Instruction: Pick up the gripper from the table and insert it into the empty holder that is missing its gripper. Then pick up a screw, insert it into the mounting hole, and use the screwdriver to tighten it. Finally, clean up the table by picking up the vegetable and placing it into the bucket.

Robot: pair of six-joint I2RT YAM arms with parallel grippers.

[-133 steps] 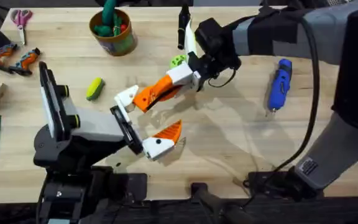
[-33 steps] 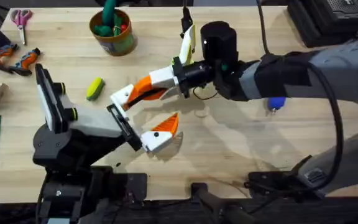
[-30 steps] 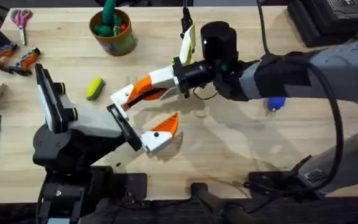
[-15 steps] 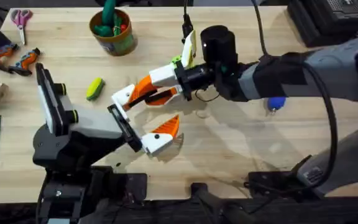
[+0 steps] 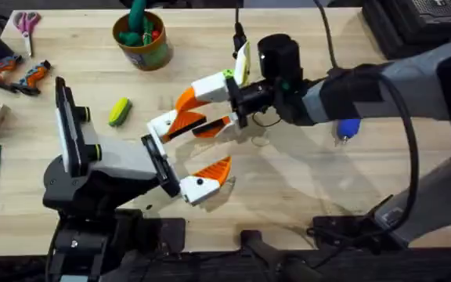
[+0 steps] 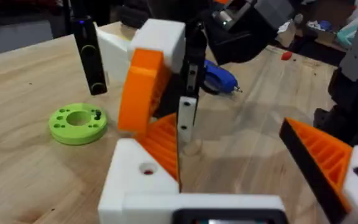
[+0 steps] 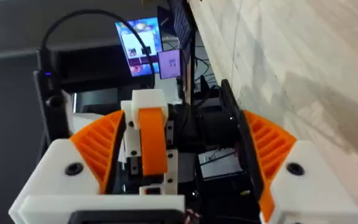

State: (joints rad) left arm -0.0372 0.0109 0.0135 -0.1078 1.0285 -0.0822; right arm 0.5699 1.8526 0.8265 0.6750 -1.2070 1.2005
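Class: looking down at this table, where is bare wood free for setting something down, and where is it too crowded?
Free: the stretch between the bucket and the right gripper's black camera, and the near right part below the screwdriver. Crowded: the middle, where the right gripper meets the left gripper.

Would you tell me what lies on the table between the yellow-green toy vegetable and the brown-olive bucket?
Bare wooden table in the overhead view, between yellow-green toy vegetable and brown-olive bucket.

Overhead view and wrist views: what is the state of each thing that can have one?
left end effector: open
right end effector: open, around the holder
gripper: seems seated on the holder
screwdriver: lying on the table
vegetable: lying on the table, outside the bucket
bucket: upright, toys inside
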